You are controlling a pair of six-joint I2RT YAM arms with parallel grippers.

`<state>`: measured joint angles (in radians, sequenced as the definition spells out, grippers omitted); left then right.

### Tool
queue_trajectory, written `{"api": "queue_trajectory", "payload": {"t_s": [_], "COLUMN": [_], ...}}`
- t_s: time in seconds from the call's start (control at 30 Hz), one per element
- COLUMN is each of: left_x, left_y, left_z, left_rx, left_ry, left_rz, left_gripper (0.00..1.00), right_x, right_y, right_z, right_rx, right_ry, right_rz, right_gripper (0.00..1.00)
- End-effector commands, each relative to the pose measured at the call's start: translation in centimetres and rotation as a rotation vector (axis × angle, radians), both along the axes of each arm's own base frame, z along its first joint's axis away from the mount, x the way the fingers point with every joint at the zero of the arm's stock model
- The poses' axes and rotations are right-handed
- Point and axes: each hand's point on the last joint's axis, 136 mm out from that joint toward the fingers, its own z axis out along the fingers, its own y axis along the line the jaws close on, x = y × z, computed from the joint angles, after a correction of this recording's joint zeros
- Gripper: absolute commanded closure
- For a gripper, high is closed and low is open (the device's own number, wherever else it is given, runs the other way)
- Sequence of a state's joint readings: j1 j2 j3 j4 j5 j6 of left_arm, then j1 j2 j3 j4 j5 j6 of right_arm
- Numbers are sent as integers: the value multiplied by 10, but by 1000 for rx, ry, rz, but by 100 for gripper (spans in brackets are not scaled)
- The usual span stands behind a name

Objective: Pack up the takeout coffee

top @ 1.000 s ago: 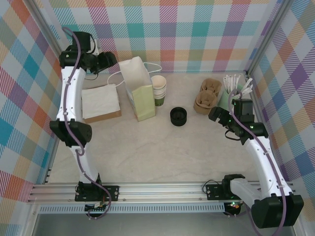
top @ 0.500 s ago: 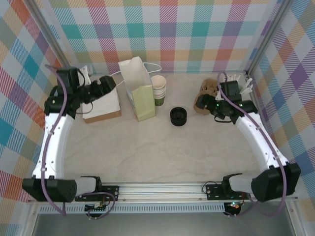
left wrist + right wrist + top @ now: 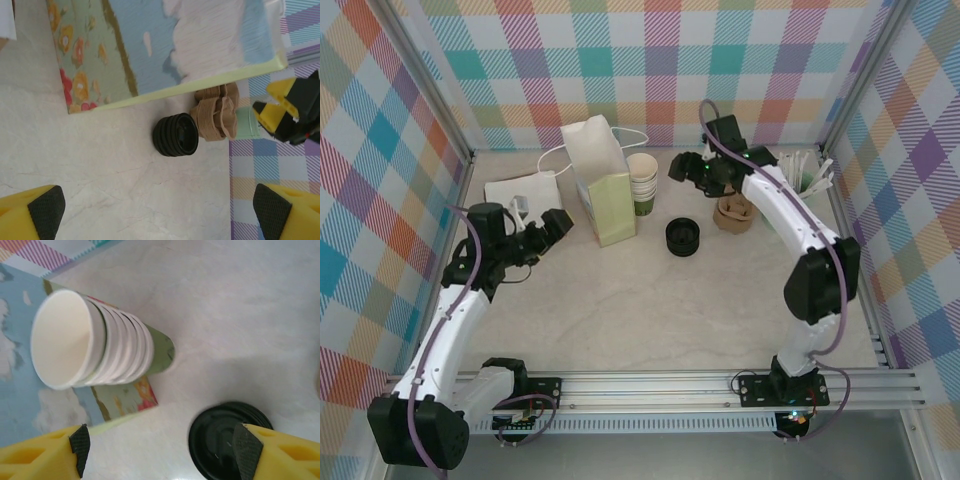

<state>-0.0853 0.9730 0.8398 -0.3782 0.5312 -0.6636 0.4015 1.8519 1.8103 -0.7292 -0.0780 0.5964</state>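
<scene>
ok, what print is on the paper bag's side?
Paper bag: flowers on green, then blue sky with white clouds. Best in left wrist view.

Left gripper point(image 3: 160, 207) fingers are smooth yellow plastic, and the pads point(image 3: 47, 210) are black with a fine matt grid texture. Right gripper point(image 3: 163, 447) is the same. Ahead of the left jaws the stack of black plastic lids is ribbed with a slight sheen, and the bag point(image 3: 165, 45) is matt printed paper. Cup carriers point(image 3: 215, 117) beyond it look like rough brown pulp. Ahead of the right jaws the cup stack point(image 3: 115, 350) is smooth matt paper. Tabletop point(image 3: 100, 175): smooth, marble-look, faintly shiny.
</scene>
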Motion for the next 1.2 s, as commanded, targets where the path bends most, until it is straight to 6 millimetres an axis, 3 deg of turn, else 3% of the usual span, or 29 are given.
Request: {"api": "queue_trajectory", "payload": {"t_s": [0.0,0.2,0.5,0.8,1.17], "left_x": [0,-3,-4,-4,-3], "left_y": [-8,-10,-9,-6,-5], "left_z": [4,-17,-23,-18,-15], "left_rx": [-46,-37,-24,-5,23], "left_ry": [-35,14,32,28,27], "left_rz": [-10,-12,-5,6,1], "left_gripper": [1,0,1,0,0], "right_x": [8,30,47,53,50], "right_y": [17,45,66,71,66], "right_z": [4,-3,-20,-26,-14], "right_rx": [19,37,26,22,-8], "right_ry": [21,37,68,77,55], "right_rz": [19,50,68,72,85], "right_gripper": [24,32,52,78,96]}}
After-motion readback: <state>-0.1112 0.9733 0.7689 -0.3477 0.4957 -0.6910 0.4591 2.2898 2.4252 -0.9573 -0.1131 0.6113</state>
